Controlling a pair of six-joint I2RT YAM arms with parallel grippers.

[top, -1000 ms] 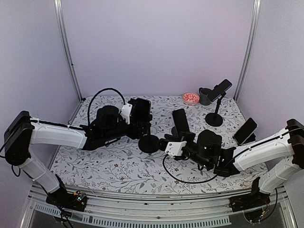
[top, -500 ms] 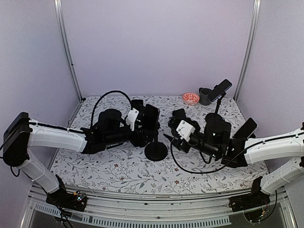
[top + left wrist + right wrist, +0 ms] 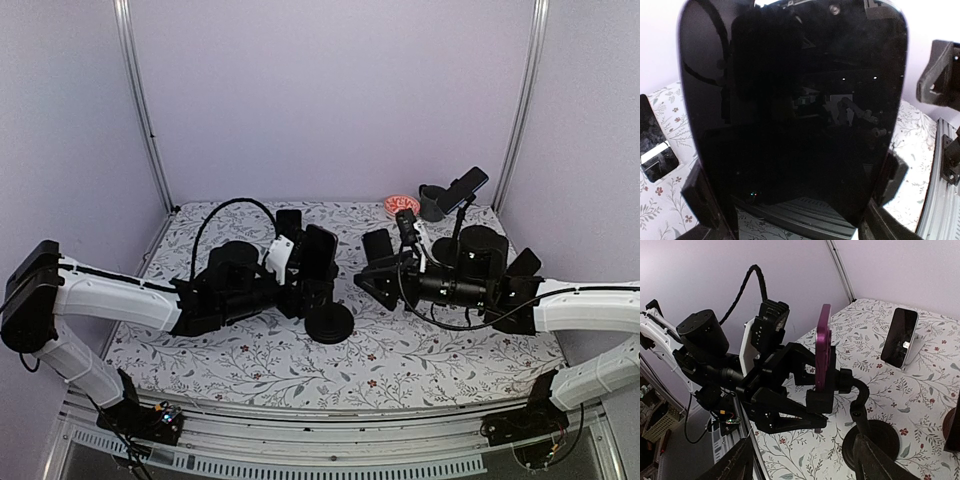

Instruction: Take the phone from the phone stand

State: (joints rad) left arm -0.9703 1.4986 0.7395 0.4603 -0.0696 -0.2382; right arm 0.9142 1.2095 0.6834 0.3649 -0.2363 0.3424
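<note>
R gripper [image 3: 368, 268] has let go and backed off: a sec ago it's clamped shut well above the table near the stand, now it's up and out to the right of it, jaws spread wide, nothing btwn them. Stand's foot has slid nearer w/ the L arm too.

Floral table [image 3: 250, 365] sits under it all. L arm [image 3: 120, 290] stretches in low from its side, and R arm [image 3: 590, 305] mirrors it. Next the phone stand [image 3: 328, 322], right under the L gripper [image 3: 312, 262], round foot flat on the cloth, neck bent up to the clamp. Then the phone [image 3: 823, 347], upright in that clamp, purple edge facing the R gripper across a small gap. L gripper is closed on the phone, a wide grip across both long edges; black screen fills the L wrist view. Beyond the L gripper, well apart, a second phone [image 3: 900, 337] leans on a white dock [image 3: 912, 352]. Behind the R gripper is a dark cup [image 3: 432, 203], w/ a red dish [image 3: 402, 207] beside it.
</note>
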